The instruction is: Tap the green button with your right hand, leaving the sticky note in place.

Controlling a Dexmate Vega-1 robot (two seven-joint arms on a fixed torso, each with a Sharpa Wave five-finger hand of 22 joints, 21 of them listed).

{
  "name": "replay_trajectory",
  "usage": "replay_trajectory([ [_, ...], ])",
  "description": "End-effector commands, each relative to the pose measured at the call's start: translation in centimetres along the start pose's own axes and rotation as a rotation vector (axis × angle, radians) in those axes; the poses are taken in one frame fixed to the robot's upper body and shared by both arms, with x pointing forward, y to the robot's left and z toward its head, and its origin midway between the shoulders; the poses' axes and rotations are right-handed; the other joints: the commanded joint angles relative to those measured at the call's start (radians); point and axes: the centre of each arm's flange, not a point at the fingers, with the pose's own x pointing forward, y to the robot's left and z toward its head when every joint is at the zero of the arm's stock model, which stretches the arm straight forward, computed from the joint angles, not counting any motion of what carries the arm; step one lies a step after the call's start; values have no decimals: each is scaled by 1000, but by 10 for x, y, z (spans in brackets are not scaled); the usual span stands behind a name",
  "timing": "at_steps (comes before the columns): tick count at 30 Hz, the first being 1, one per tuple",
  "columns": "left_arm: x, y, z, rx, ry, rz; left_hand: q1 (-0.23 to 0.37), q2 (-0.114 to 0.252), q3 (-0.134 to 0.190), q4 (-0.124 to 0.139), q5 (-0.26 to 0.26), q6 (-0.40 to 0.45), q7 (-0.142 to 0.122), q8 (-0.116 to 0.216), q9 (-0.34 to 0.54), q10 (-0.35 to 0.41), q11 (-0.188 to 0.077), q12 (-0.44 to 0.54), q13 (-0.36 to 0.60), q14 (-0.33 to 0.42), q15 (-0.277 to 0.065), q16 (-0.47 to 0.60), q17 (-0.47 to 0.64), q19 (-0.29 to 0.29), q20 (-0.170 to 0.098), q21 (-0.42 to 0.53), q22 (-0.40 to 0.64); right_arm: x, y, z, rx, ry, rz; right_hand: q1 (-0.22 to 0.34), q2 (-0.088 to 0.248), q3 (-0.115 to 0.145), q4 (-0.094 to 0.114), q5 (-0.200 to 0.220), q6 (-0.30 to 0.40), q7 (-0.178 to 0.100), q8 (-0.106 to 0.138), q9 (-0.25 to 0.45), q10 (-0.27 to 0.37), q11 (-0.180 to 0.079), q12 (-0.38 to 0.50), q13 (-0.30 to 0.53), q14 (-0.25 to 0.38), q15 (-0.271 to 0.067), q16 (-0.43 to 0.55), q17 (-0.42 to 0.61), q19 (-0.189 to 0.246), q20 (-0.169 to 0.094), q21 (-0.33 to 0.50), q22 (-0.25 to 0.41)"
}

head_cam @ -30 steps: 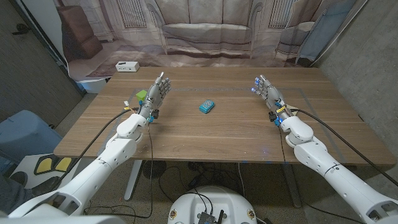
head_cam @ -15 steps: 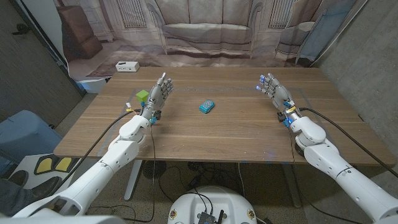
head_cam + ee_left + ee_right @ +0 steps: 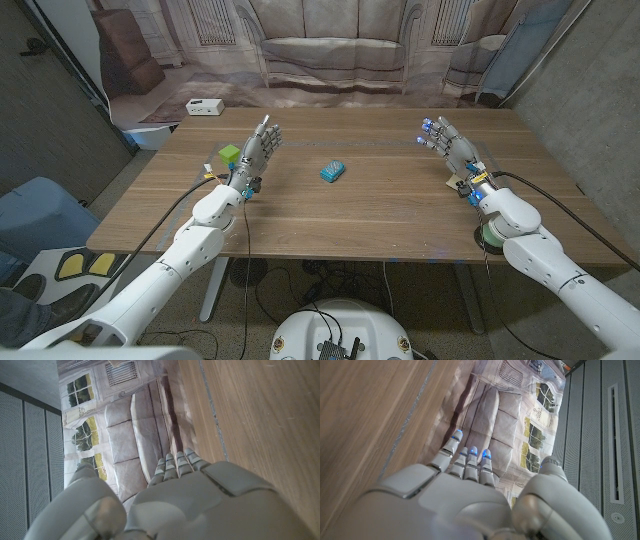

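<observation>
A round green button point(image 3: 485, 238) sits near the table's front right, half covered by my right forearm. My right hand point(image 3: 450, 150) is held open above the table's right side, beyond the button, with its fingers spread and pointing away from me; its back also fills the right wrist view point(image 3: 455, 500). A light green block point(image 3: 229, 153) lies at the table's left, just left of my left hand point(image 3: 255, 150). That hand is open too, with fingers raised and nothing in it, and it appears again in the left wrist view point(image 3: 200, 505).
A small teal-blue object point(image 3: 333, 171) lies near the middle of the wooden table point(image 3: 330, 220). A white box point(image 3: 204, 106) stands on the far left corner. A printed backdrop of a sofa hangs behind the table.
My right arm has swung outward to the right, its hand drifting right and slightly away, which uncovers the green button under the forearm. The left hand has edged a little to the right.
</observation>
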Motion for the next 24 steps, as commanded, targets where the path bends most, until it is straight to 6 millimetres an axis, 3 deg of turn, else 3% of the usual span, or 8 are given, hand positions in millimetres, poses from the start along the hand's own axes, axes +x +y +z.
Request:
replay_trajectory([
  [1,0,2,8,32,-9,-16,7,2,3,-7,6,4,3,5,4,12,0,3,1,11,2,4,4,8,0,-5,4,-15,-1,12,-21,-32,-3,-6,-3,-4,-3,0,5,-4,0,5,10,-3,-1,2,7,-3,6,1,10,0,-3,5],
  [24,-7,-1,10,84,5,-12,15,10,4,-13,5,38,4,8,4,37,-1,7,-10,37,8,5,4,13,3,-20,4,-50,-1,28,-52,-33,-18,-5,-1,-4,-7,1,11,-6,0,5,19,-5,-1,2,20,-5,7,-1,24,1,-8,5],
])
